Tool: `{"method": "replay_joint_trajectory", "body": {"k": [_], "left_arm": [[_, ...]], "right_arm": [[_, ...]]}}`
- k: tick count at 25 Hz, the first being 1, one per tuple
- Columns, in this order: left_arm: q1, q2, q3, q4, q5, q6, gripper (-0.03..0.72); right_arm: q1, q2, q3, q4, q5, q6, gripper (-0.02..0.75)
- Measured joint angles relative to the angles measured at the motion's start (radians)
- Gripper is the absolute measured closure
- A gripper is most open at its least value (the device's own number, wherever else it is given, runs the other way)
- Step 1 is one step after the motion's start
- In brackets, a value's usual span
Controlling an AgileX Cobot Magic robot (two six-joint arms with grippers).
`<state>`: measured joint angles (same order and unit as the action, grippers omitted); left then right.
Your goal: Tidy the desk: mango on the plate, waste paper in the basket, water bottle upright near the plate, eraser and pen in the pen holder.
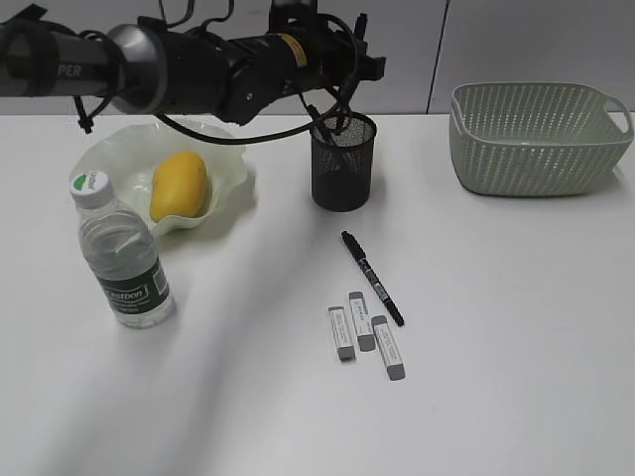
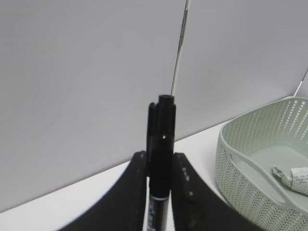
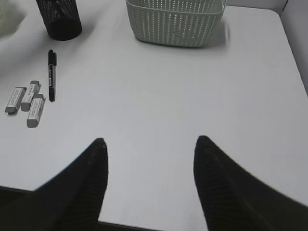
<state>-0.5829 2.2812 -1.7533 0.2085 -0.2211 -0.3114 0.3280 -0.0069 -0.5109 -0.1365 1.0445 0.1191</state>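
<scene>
White desk (image 1: 516, 327) under both of my arms. Nearest me lie three erasers (image 1: 364, 334) side by side, and just beyond them one black pen (image 1: 372, 278) flat on the top. One water bottle (image 1: 121, 253) stands upright beside the plate (image 1: 228, 183), which holds one mango (image 1: 179, 185). Behind the loose pen stands one pen holder (image 1: 343, 162). My left gripper (image 2: 160, 168) hovers above it, fingers clamped on a second pen (image 2: 162, 139). Farthest back, one basket (image 1: 536, 139) holds the waste paper (image 2: 294, 177). My right gripper (image 3: 149, 149) hangs over bare desk, fingers wide apart, holding nothing.
</scene>
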Motion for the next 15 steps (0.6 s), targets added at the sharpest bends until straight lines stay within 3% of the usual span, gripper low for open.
{"method": "replay_joint_trajectory", "body": {"k": [7,15], "left_arm": [[-0.002,0.029,0.009,-0.011,0.054,-0.001,0.576],[-0.002,0.028,0.009,-0.011,0.122,-0.001,0.323]], "right_arm": [[0.0,0.0,0.0,0.0,0.0,0.0,0.282],[0.0,0.0,0.0,0.0,0.0,0.0,0.282]]}}
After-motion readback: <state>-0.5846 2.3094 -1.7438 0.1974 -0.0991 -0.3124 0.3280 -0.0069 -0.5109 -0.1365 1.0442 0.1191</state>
